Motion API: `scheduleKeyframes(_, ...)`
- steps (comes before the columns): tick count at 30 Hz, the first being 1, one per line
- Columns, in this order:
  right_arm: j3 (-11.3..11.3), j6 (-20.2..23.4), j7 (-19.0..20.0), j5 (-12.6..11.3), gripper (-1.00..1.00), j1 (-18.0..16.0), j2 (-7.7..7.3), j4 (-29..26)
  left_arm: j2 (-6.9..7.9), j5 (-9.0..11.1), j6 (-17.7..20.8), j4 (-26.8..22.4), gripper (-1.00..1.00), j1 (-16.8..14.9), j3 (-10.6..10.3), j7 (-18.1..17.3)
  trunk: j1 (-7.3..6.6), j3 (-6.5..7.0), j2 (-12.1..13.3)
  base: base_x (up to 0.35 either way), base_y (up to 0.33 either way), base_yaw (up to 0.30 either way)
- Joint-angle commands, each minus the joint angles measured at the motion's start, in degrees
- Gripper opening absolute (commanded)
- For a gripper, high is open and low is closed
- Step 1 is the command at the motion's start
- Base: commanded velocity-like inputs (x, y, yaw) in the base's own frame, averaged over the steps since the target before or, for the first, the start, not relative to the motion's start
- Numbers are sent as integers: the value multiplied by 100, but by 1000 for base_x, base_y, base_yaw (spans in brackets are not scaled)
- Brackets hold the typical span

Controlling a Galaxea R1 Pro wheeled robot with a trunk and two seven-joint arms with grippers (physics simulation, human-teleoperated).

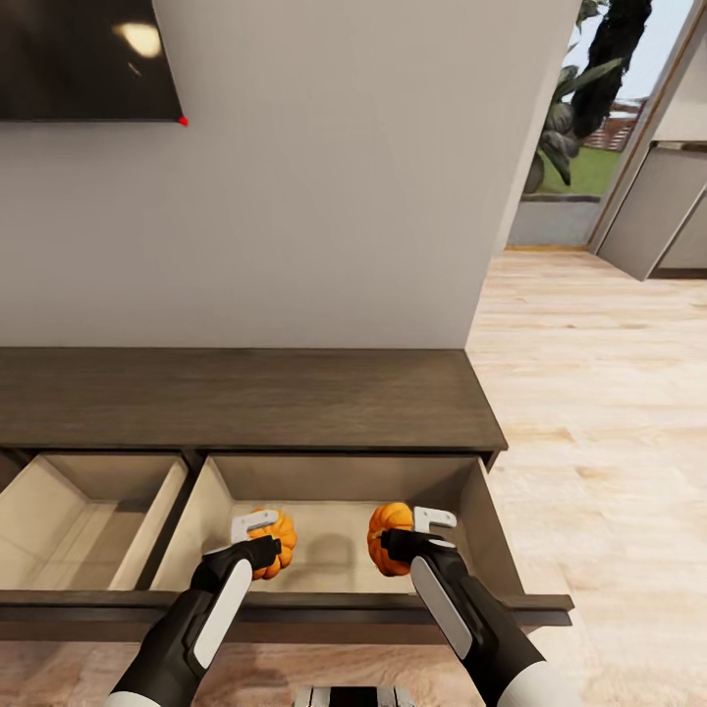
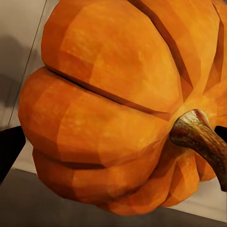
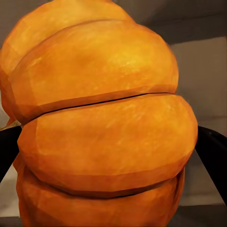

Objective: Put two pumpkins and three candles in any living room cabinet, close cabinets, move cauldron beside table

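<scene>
Lower left of the head frame: one cabinet [image 1: 245, 398] drawer stood open, beige inside. Next drawer, lower centre, was also pulled out, and both arms reached into it. Left gripper [image 1: 257, 543] was clamped on the left pumpkin [image 1: 276, 539]; its wrist view had the ribbed body [image 2: 109, 109] packed between the dark fingers [image 2: 9, 146], stem [image 2: 201, 137] pointing off to one side. Right gripper [image 1: 417, 535] was clamped on the right pumpkin [image 1: 389, 536], dark fingertips [image 3: 213, 151] on either flank of the belly [image 3: 104, 127]. Both pumpkins sat inside the drawer volume, near its floor; couldn't tell if they touched it. Handling guess: light, rigid, smooth rind, so slip risk on the curved ribs. Grip across the widest ribs as shown, not by the stem. Round shape could roll on release, so set down low before opening.
</scene>
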Motion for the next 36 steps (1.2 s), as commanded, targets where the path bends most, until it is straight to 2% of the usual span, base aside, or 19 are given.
scheduleKeyframes(1, 15, 4, -57, -49, -100, -5, -2, -7, 2, 59, 5, -11, -100, -3, -8, 59, 1, -27, -4, 0, 0, 0)
scheduleKeyframes(12, 13, 23, -56, -57, -100, -4, -2, 4, 1, 58, 4, -23, -100, -3, -3, 67, 29, -271, -19, 0, 0, 0)
scheduleKeyframes(16, 10, 36, -50, -93, -100, -6, -2, 5, 1, 58, 4, -25, -100, -3, -3, 72, 29, -271, -19, 0, 0, 0)
scheduleKeyframes(21, 14, 39, -54, -323, -100, -5, -2, 5, 2, 58, 4, -53, -100, -3, 2, 73, 29, -271, -19, 0, 0, 0)
scheduleKeyframes(26, 15, 39, -53, -361, -100, -4, -2, 2, 8, 58, 4, -305, -100, 3, 22, 77, 29, -271, -19, 0, 0, 0)
scheduleKeyframes(27, 15, 39, -54, -365, -100, -6, -2, -5, 8, 58, 4, -323, 100, 4, 23, 76, 29, -271, -19, 0, 0, 0)
scheduleKeyframes(36, 15, 34, -56, -366, -100, -4, -2, 4, 10, 58, 10, -341, 100, 4, 24, 75, 29, -271, -19, 0, 0, 0)
